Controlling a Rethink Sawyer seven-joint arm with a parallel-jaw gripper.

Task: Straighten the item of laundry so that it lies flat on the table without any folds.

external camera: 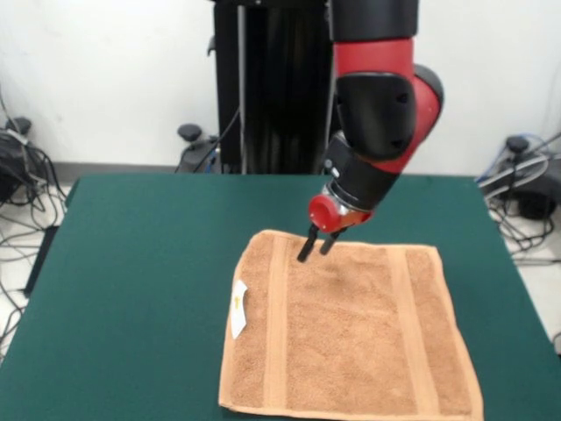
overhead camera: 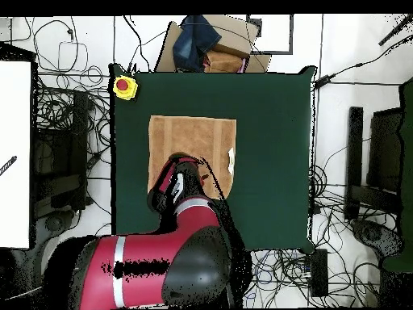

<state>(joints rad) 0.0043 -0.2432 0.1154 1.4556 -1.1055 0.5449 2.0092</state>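
The orange-tan towel (external camera: 351, 338) lies spread out on the dark green table (external camera: 131, 263), with two flat woven bands running across it and a white tag (external camera: 238, 309) on its left edge. No fold shows in the front view. My gripper (external camera: 314, 254) points down at the towel's far edge, near its far left corner, with its dark fingers (external camera: 304, 249) slightly apart and holding nothing. In the overhead view the towel (overhead camera: 189, 137) lies on the table (overhead camera: 274, 121) and my arm covers its near part; the tag (overhead camera: 231, 157) shows at its right edge.
A yellow box with a red button (overhead camera: 124, 86) sits on the table's far left corner in the overhead view. A cardboard box (overhead camera: 218, 40) stands beyond the table. Cables lie on the floor around the table.
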